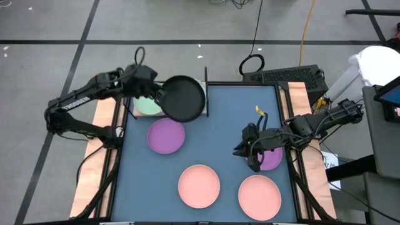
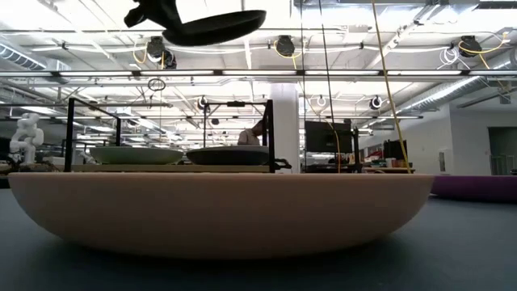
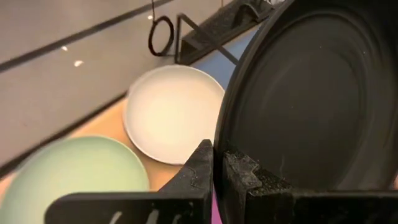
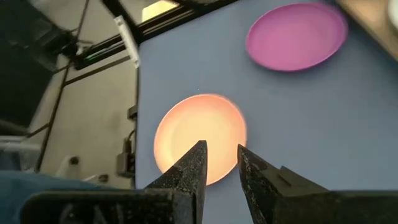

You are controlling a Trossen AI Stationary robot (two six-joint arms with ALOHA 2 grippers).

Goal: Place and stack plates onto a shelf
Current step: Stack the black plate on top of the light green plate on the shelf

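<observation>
My left gripper [image 3: 217, 163] clamps a black plate's [image 1: 183, 98] rim, aloft over the shelf [image 2: 174, 167]. My right gripper [image 4: 221, 167], fingers parted and empty, points toward a pink plate [image 4: 200, 138].

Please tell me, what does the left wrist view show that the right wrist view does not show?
Only the left wrist view shows the left claw shut on the black plate, above the whitish plate and the pale green plate. Only the right wrist view shows the right claw, empty, pointing toward a salmon pink plate, with a purple plate beyond. Both show the blue mat.
</observation>
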